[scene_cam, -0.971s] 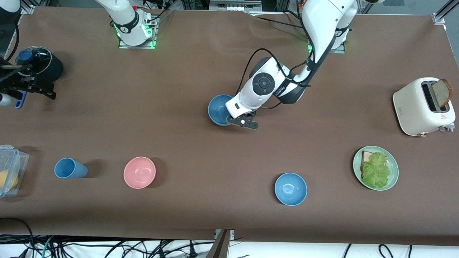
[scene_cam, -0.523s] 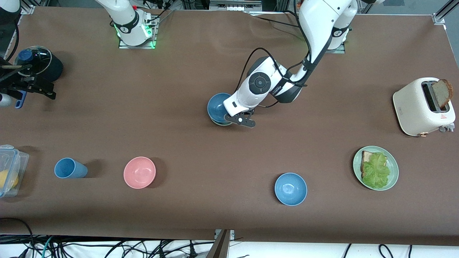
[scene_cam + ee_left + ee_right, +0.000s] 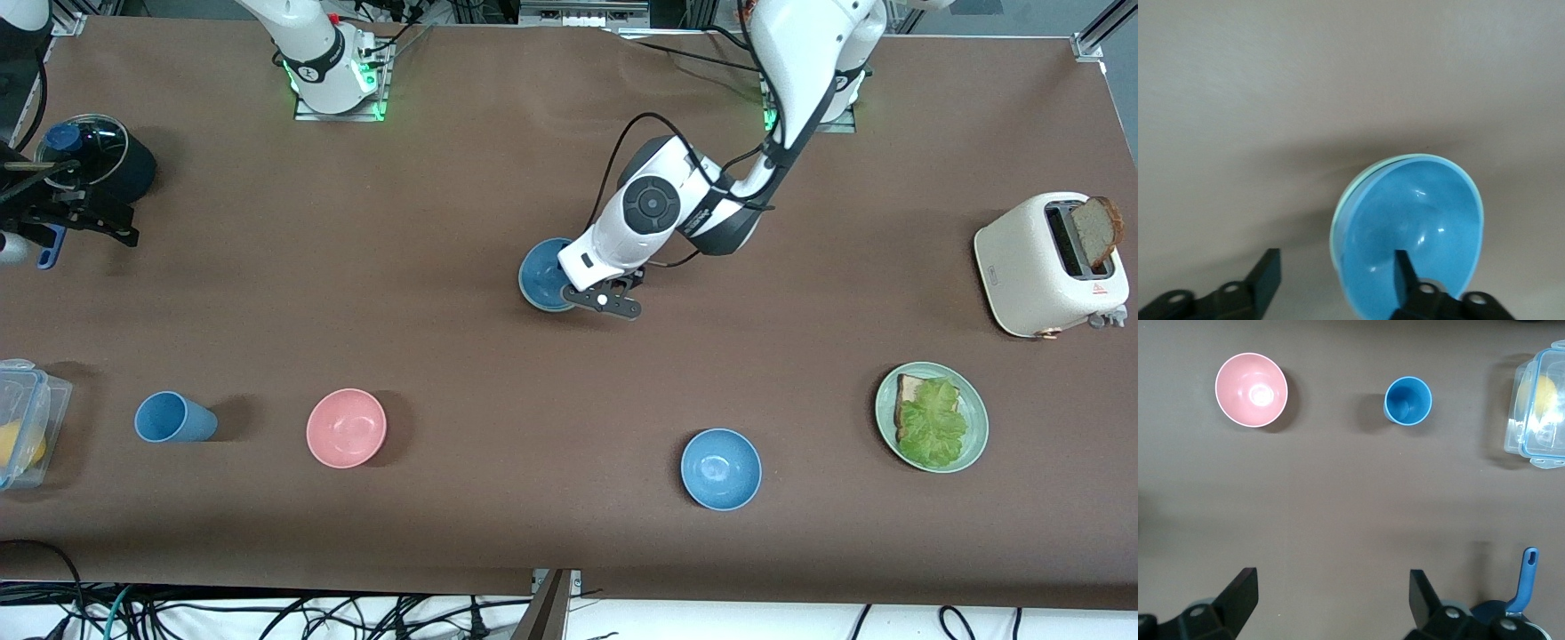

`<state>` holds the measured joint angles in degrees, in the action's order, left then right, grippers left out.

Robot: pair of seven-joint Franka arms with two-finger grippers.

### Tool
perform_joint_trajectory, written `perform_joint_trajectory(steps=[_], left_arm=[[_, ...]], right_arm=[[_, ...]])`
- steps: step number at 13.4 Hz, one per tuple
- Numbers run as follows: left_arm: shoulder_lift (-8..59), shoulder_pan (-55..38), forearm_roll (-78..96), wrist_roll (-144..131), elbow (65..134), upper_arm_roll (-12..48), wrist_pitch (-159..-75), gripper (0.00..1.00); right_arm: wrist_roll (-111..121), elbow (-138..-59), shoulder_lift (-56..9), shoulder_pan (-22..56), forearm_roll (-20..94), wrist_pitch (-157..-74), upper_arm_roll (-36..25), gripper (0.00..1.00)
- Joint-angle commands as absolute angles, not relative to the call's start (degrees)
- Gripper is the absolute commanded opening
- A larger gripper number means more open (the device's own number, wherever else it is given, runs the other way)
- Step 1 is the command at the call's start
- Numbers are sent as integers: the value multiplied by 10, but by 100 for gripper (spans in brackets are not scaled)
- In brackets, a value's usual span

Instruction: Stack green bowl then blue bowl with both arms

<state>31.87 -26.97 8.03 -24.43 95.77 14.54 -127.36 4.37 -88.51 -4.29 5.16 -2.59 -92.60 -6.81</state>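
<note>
in the middle of the frame, the blue bowl (image 3: 544, 277) sits nested in the green bowl (image 3: 1338, 220) on the desk (image 3: 444, 222). the left claw (image 3: 594, 295) is spread wide and grips nothing, with one finger (image 3: 1403, 275) above the blue bowl near its rim. lowering crookedly could snag that rim and tip the stack. the right claw (image 3: 1331, 600), also wide open and empty, waits at the frame's upper left edge.
</note>
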Motion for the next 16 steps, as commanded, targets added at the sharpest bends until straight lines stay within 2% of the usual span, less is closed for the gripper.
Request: perform_joint_trajectory(steps=[1,7,8,11,12,16], left_arm=[[250,-240,83,-247,934,140,-1165,100],[221,-168,41,-245,751,130,-877,100],[197,-168,34,-244,751,115,-861,100],[111,-150,28,-147,816,59,-860,100],[86,-116,29,-105,845,47,-863,100],[-14,-29,26,-17,969,40,-914,100]], right_arm=[[46,-886,-41,45,-22,-928,-64,100],[47,-886,-41,45,-22,-929,-64,100],[47,-886,-41,45,-18,-929,-65,100],[47,-885,-41,44,-15,-929,-65,100],[47,-885,-40,44,-16,-930,-65,100],[47,-884,-41,44,-15,-930,-65,100]])
